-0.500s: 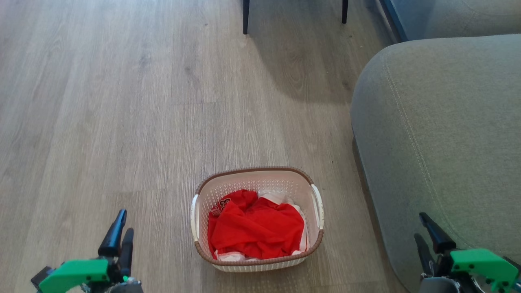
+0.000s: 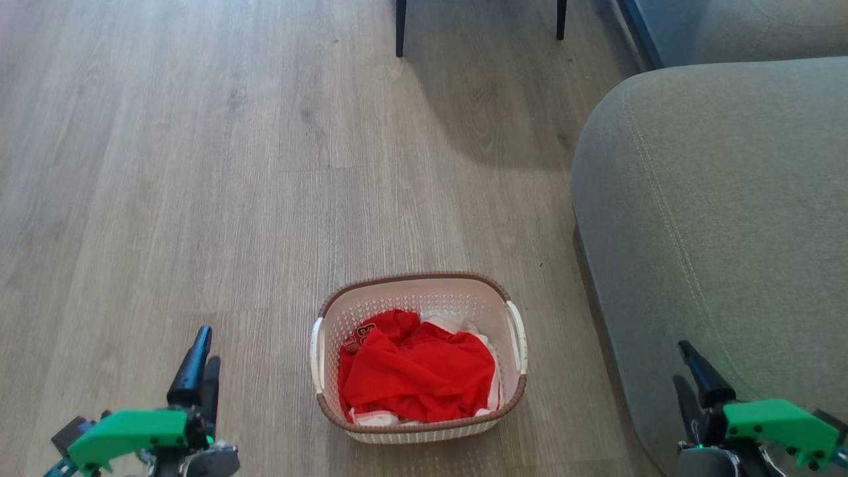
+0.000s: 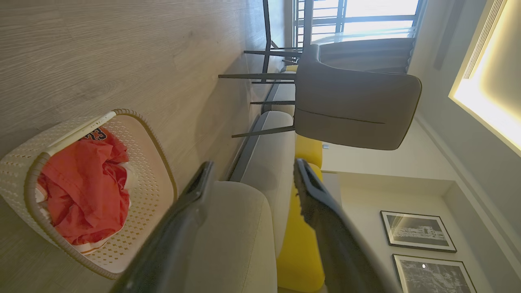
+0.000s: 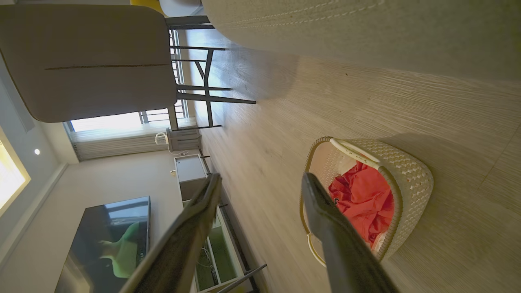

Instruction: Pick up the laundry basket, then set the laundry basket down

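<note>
One laundry basket [image 2: 417, 277] sits between left gripper [image 2: 207, 349] and right gripper [image 2: 681, 363].

Bare floor [image 2: 199, 199] left of laundry basket [image 2: 417, 427]; sofa [image 2: 715, 232] crowds its right.

laundry basket [image 2: 424, 298]: perforated matt plastic, woven-look rim | red garment [image 2: 417, 374]: soft cloth | floor [image 2: 199, 165]: matt wood-grain

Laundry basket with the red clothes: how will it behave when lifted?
Probably stiff: the laundry basket is perforated plastic holding its shape. Likely light: just crumpled red clothes inside. Might tilt if lifted by one white handle alone.
</note>
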`<state>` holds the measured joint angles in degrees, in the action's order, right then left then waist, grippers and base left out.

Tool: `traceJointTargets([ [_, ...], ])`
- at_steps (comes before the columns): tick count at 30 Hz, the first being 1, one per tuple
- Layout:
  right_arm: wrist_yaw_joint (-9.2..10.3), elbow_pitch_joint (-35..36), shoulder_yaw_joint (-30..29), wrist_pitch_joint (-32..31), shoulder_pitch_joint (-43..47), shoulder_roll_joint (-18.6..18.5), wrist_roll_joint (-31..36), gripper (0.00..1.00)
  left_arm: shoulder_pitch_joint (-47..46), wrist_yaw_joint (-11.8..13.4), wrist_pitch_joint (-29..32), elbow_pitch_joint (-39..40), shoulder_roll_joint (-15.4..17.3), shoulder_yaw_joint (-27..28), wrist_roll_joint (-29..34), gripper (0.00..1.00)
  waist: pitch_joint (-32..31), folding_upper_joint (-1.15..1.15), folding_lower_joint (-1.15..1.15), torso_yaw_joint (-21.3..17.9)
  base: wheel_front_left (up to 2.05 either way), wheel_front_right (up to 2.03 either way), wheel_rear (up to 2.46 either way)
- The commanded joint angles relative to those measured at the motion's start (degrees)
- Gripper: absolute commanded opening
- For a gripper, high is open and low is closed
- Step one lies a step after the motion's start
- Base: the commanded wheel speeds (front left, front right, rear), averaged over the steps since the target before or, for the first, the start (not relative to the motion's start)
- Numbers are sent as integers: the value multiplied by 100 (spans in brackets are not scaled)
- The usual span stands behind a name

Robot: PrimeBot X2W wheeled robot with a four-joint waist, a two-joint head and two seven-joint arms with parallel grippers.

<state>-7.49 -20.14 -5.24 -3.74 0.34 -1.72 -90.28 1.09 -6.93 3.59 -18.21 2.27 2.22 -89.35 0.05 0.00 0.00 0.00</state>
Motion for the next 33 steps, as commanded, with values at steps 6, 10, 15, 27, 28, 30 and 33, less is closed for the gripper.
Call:
traceJointTargets([
  [6, 0, 387, 52, 174, -230, -40, 460, 100, -225, 68, -162, 361, 33, -126, 500, 100, -11, 0, 0, 5, 0, 0, 0],
  [10, 0, 505, 88, 240, -224, -43, 794, 100, -228, 108, -228, 458, 34, -169, 788, 100, -19, 0, 0, 8, 0, 0, 0],
  [15, 0, 641, 182, 325, -222, -47, 1310, 100, -226, 165, -312, 577, 35, -244, 1263, 100, -29, 0, 0, 10, 0, 0, 0],
  [27, 0, 847, 461, 510, -233, -55, 2565, 100, -222, 297, -497, 795, 38, -395, 2553, 100, -46, 0, 0, 20, 0, 0, 0],
  [28, 0, 854, 484, 527, -232, -56, 2666, 100, -218, 308, -514, 812, 39, -405, 2669, 100, -47, 0, 0, 21, 0, 0, 0],
  [30, 0, 857, 538, 560, -234, -57, 2876, 100, -211, 330, -548, 845, 40, -422, 2893, 100, -47, 0, 0, 22, 0, 0, 0],
  [33, 0, 850, 617, 611, -239, -59, 3148, 100, -199, 369, -598, 897, 48, -446, 3224, 100, -48, 0, 0, 21, 0, 0, 0],
])
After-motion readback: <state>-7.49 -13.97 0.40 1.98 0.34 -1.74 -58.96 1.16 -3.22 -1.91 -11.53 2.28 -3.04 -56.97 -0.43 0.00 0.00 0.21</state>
